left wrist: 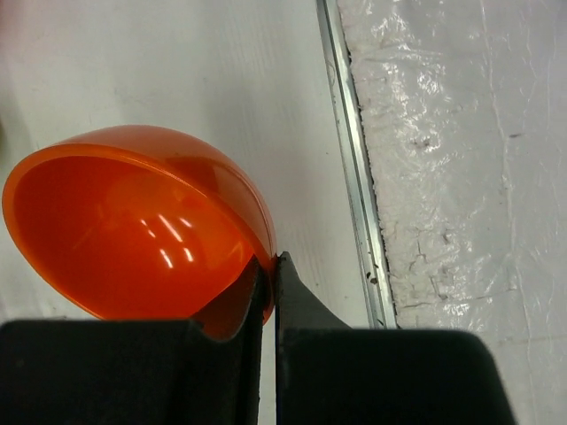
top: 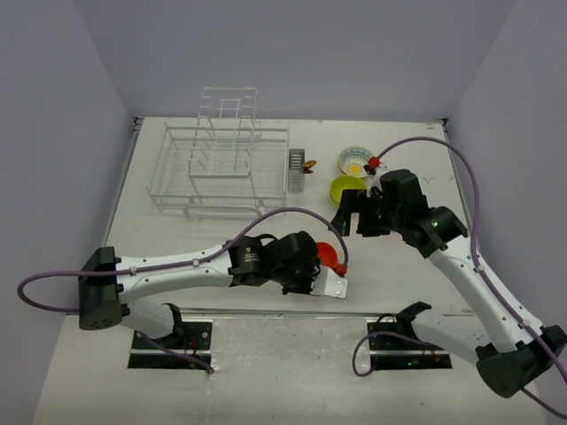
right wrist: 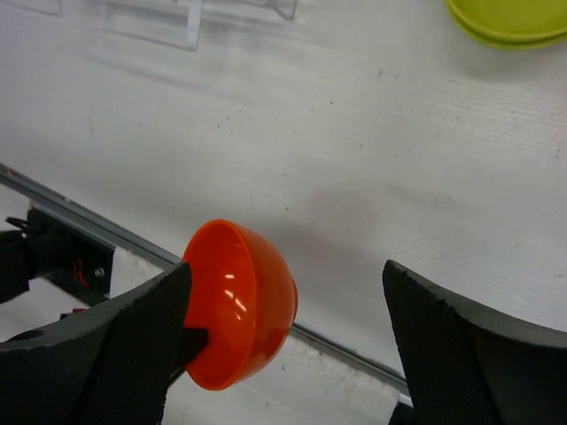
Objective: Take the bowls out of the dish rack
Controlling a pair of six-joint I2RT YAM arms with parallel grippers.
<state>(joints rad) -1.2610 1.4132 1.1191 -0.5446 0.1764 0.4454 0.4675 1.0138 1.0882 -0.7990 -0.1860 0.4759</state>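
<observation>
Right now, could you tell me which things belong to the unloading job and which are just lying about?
Job: rack; orange bowl, in the left hand; green bowl; flowered bowl.
Lying about: grey basket; small brown item beside it.

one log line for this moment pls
left gripper: shut on orange bowl rim | right gripper: open, empty | green bowl, flower bowl: on table

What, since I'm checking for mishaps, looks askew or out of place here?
Only the orange bowl: the left gripper pinches its rim, holding it tipped on its side near the table's front edge. The lime-green bowl and flowered bowl sit upright; nothing looks spilled.
</observation>
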